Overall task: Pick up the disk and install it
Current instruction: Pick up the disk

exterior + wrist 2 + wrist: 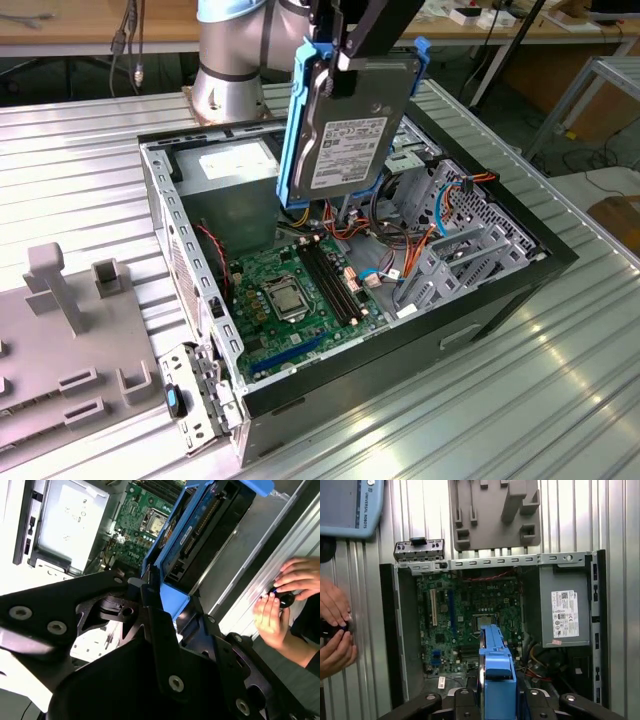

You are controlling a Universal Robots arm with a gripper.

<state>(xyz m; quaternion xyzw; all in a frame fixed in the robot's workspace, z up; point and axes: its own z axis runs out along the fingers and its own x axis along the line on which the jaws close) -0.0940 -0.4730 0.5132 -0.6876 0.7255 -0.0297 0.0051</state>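
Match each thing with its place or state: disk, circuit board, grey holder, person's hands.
Things:
1 disk
2 circuit board
3 grey holder
4 hands

Places or states:
A flat on the floor of the computer case
B around a small dark object
C clamped in the gripper, above the case
D on the table, at the exterior view's left of the case

Pairs: 1-C, 2-A, 3-D, 4-B

Ribbed metal table [560, 400] carries open computer case [350, 385] (side panel off), grey fixture plate [110, 330].
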